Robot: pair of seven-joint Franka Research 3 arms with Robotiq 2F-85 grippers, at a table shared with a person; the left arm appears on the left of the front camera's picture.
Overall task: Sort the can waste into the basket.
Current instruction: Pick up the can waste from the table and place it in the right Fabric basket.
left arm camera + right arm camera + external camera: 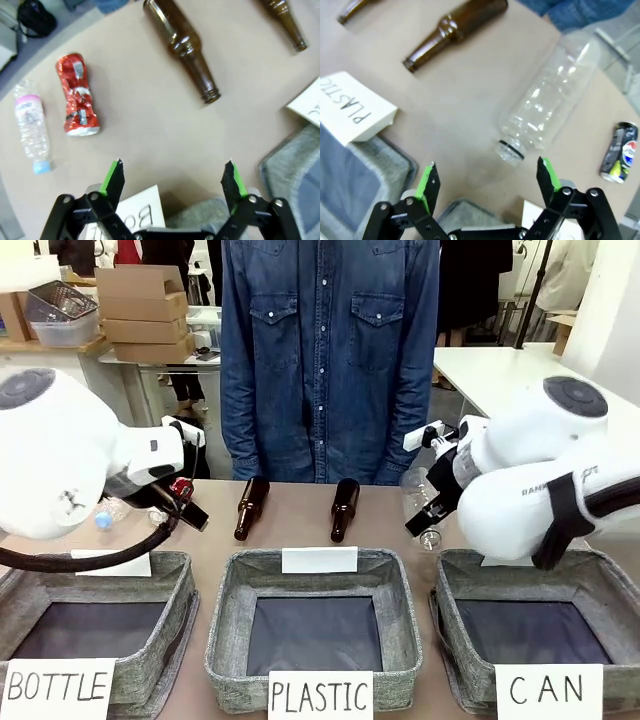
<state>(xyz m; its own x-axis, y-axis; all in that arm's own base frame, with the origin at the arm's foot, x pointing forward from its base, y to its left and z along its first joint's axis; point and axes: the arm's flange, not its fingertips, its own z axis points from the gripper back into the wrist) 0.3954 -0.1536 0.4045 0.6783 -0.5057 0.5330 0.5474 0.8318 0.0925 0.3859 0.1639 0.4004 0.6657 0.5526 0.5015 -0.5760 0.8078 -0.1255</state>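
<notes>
On the table (150, 125), left side: the red can (77, 95) lies crumpled on its side, just beside a small plastic bottle (32, 125) and well apart from the CAN basket (447, 625) at the near right.
On the table, right side: the dark can (619, 160) lies on its side, apart from a clear plastic bottle (545, 115) and, by my reading, nearer the CAN basket than the red one.
Step in hand: most likely the approach to a first can; neither can is held or in the basket.
Left gripper (174, 170): spread wide and empty, hovering over bare table, with the red can ahead to one side and a brown glass bottle (185, 45) to the other.
Right gripper (487, 167): spread wide and empty, with the clear plastic bottle's mouth just ahead between its fingers and the dark can off at the edge of its view.
Doing it well: shift sideways until the can lies between the fingers, clear of the neighbouring bottle. Turn the wrist so the pads close across the can's narrow body, not along its length. Dented metal may slip, so grip near the middle.
Arm pose: both wrists angle down at the table from their own sides, above the strip behind the baskets, neither reaching across the middle.
</notes>
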